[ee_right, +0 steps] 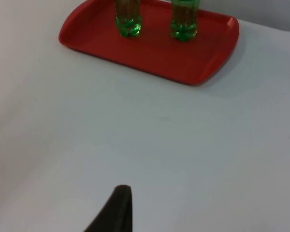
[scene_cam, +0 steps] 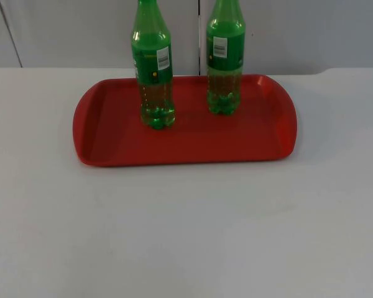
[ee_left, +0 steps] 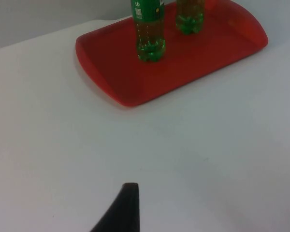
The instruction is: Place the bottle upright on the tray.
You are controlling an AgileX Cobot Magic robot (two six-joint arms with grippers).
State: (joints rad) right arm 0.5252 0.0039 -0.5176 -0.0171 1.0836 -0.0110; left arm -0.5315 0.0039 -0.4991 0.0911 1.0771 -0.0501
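Both pincers hang back from the work. Of the left pincer one black fingertip (ee_left: 125, 205) shows above bare tabletop, well short of the tray, and of the right pincer one black fingertip (ee_right: 117, 205) shows in the same way; with a single finger visible on each, I cannot tell whether either is open or closed, and neither carries anything that can be seen.

On the red tray (scene_cam: 112, 143) two green bottles stand upright, near each other but apart. The left bottle (scene_cam: 154, 74) stands a little closer to the tray's front than the right bottle (scene_cam: 225, 62), which is toward the tray's far rim. Each has a green wrap label with a small white barcode panel; the left one also bears a round yellow mark with dark spots. The print is too small to read, so no brand can be named. Below the labels the plastic is clear green, with a lobed base.

The tray is a shallow rectangle with rounded corners and a raised rim, lying flat on the white tabletop (scene_cam: 186, 236). Behind it rises the grey partition wall (scene_cam: 298, 31), divided by thin dark vertical seams.
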